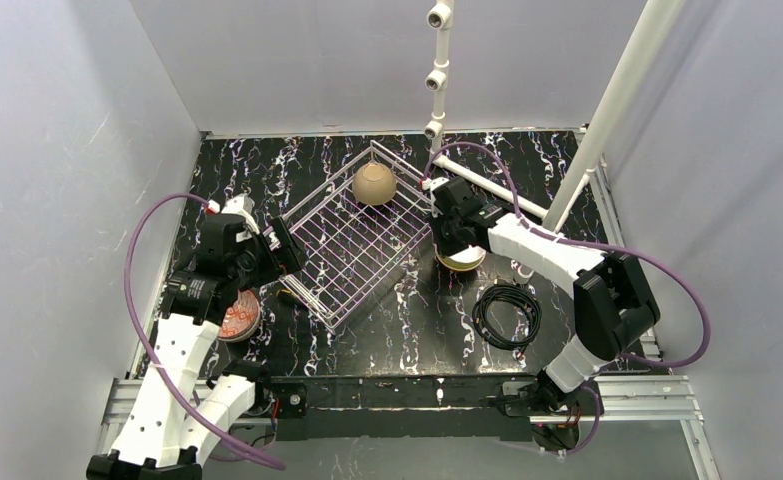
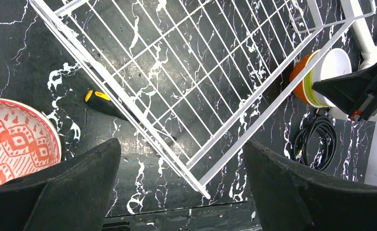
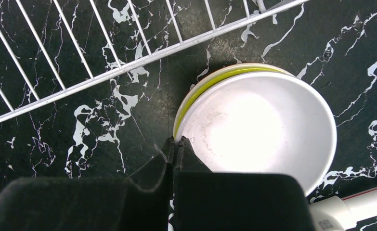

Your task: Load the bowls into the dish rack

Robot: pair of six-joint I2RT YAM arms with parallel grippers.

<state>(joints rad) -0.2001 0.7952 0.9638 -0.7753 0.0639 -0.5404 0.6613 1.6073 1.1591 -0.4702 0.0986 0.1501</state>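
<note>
The dish rack (image 1: 352, 245) lies aslant mid-table with a tan bowl (image 1: 374, 184) upside down at its far end. A stack of bowls stands right of the rack: white (image 3: 263, 125) on top, yellow-green (image 3: 196, 94) under it, orange (image 2: 298, 77) at the bottom. My right gripper (image 3: 175, 143) is shut on the white bowl's near-left rim. My left gripper (image 2: 181, 163) is open and empty above the rack's left side. The beige bowl with the red-patterned inside (image 2: 13, 139) sits left of it. The blue-and-white bowl is out of view.
A coiled black cable (image 1: 507, 313) lies near the stack. A yellow-and-black handle (image 2: 98, 101) pokes out under the rack's left edge. A white pipe frame (image 1: 617, 100) stands at the back right, with a pipe (image 1: 487, 185) lying behind the right arm. Grey walls close in three sides.
</note>
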